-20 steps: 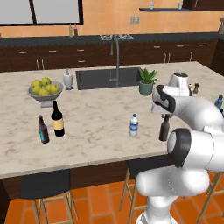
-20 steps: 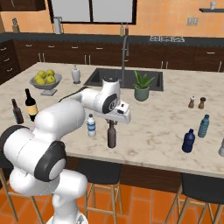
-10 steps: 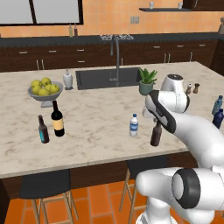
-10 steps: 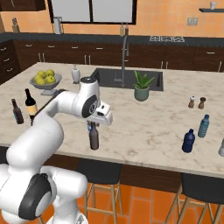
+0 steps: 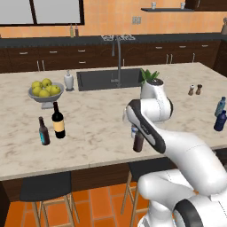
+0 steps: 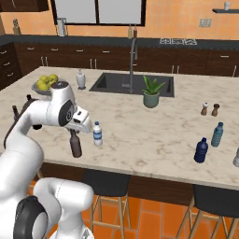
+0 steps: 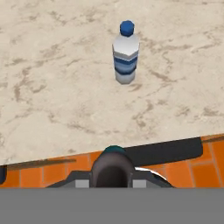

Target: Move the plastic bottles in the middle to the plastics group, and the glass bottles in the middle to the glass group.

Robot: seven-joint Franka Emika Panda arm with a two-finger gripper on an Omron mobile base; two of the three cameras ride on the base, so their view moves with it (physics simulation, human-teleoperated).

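While the gripper (image 6: pixel 74 132) pinches the brown glass bottle (image 6: pixel 75 145), you must carry it to the wine bottle (image 5: pixel 57 121) at left.

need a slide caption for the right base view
Jaws shut on the brown bottle, carrying it beside the clear bottle on the island counter.
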